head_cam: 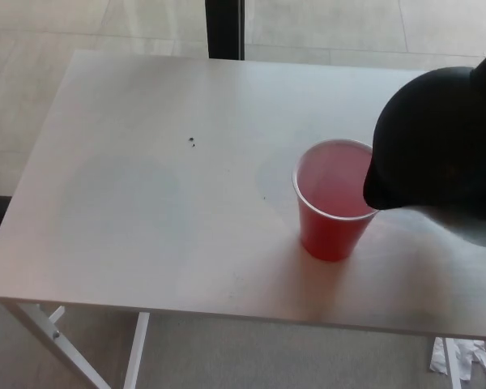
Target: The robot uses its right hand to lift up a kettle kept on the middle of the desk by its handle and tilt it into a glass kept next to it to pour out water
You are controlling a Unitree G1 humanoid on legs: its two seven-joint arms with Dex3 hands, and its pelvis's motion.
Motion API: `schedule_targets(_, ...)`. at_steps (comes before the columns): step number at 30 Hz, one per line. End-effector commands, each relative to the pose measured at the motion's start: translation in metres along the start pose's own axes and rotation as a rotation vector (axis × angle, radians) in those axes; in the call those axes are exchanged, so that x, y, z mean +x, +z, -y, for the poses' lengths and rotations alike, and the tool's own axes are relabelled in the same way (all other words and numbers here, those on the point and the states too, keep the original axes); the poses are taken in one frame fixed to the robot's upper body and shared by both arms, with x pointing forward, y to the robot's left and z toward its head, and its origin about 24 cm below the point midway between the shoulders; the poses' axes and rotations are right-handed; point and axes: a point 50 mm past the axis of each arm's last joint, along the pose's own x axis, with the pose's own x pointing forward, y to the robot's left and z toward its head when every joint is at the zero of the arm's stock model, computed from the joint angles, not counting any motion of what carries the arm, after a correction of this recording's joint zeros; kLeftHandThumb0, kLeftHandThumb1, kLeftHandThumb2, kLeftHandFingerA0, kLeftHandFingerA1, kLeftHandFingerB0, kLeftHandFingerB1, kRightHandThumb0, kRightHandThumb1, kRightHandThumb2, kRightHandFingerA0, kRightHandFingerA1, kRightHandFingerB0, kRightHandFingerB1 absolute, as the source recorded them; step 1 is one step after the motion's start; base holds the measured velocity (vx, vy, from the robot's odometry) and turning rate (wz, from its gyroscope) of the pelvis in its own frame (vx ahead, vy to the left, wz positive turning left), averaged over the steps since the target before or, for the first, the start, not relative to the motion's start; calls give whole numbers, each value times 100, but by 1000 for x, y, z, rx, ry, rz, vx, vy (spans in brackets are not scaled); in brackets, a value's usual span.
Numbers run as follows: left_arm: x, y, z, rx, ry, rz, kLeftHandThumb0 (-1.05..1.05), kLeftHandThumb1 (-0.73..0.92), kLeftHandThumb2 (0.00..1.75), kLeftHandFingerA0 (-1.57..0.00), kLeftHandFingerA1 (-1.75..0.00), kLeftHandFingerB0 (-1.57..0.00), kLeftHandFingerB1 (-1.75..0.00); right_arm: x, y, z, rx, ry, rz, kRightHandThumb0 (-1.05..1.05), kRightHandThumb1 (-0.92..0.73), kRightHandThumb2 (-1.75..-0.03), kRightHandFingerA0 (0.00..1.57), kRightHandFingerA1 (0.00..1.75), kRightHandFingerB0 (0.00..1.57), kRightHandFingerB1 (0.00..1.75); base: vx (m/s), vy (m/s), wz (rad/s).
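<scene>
Kettle position: the black kettle (441,150) fills the right edge of the head view, raised above the desk and tipped, its spout end low and overlapping the right rim of the cup.
Desk: a pale, whitish desk (146,203) spans the view, with white legs showing under its near left corner.
Specks: a pair of tiny dark specks (193,142) lies on the desk's left-centre, well apart from the cup.
Cup: a red cup (334,198) stands upright on the desk right of centre; it is a plastic party cup rather than a glass, with a pale rim and a pinkish inside. Whether water is in it cannot be told.
Kettle body: a rounded black top, with a lighter grey underside (474,231) showing below it at the far right. No stream of water can be made out at the spout.
Left hand: does not show anywhere.
Right hand: cannot be picked out; a dark shape at the upper right corner merges with the kettle, so the state of its fingers cannot be told.
Floor: pale tiles lie beyond the desk, crossed by a dark upright post (224,28) at the top.
Scrap: a crumpled white scrap (458,356) lies on the floor at the lower right.
</scene>
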Motion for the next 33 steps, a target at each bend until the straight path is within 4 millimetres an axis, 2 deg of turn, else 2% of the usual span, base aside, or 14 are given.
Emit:
schedule_targets(1,-2,2,-7,-2,15,-1,-86,92,78,-46,-59,-31,-54,2,9,20,76,-73,6,-20,-48,-115,97,175,74,160,0,0,0)
schedule_targets(8,-3,3,-8,-7,19,-1,-85,82,122,-48,-66,-28,-59,2,4,32,100,-106,-41,-22,-35,-141,98,175,84,160,0,0,0)
schedule_targets(9,-3,3,-8,-5,20,-1,-87,92,80,-49,-59,-33,-54,1,3,33,119,-110,-55,-21,-37,-144,100,175,87,151,0,0,0)
schedule_targets(13,-2,3,-6,-15,14,6,-86,92,80,-45,-61,-30,-56,0,4,31,87,-112,-55,-30,-44,-116,123,140,104,127,0,0,0)
schedule_targets(16,-2,3,-6,-20,15,4,-81,78,119,-46,-66,-30,-60,0,8,28,74,-109,-83,-27,-48,-101,94,175,67,157,0,0,0)
schedule_targets(17,-2,2,-5,-23,13,2,-88,92,80,-49,-61,-31,-55,1,8,25,51,-104,-78,-22,-57,-87,89,175,73,120,0,0,0)
schedule_targets(19,-1,2,-4,-13,10,3,-87,83,120,-45,-65,-29,-60,1,11,20,44,-87,-25,-25,-43,-105,92,174,80,152,0,0,0)
schedule_targets(20,-1,2,-5,-11,11,4,-87,92,79,-45,-59,-31,-55,1,12,19,30,-84,-31,-25,-42,-114,92,175,77,161,0,0,0)
schedule_targets(23,-1,4,-5,-11,15,4,-85,92,80,-46,-59,-31,-54,4,14,13,11,-80,-18,-21,-38,-129,91,175,82,159,0,0,0)
schedule_targets(24,-1,5,-6,-11,15,6,-88,92,81,-49,-60,-33,-54,5,14,12,9,-78,-8,-28,-44,-116,117,137,100,123,0,0,0)
schedule_targets(29,-1,6,-6,-13,11,13,-88,92,80,-45,-60,-32,-55,7,17,8,-12,-88,-10,-19,-51,-102,88,168,89,112,0,0,0)
schedule_targets(30,-1,6,-6,-13,11,13,-87,81,120,-45,-65,-30,-60,8,18,7,-18,-89,-12,-19,-53,-98,89,167,89,99,0,0,0)
schedule_targets(32,-1,6,-5,-22,12,10,-90,92,79,-45,-59,-32,-55,8,19,7,-43,-93,-9,-19,-55,-94,89,168,87,97,0,0,0)
schedule_targets(33,-1,6,-5,-11,12,12,-90,83,121,-44,-64,-30,-59,7,19,7,-65,-98,-9,-17,-56,-89,93,166,89,87,0,0,0)
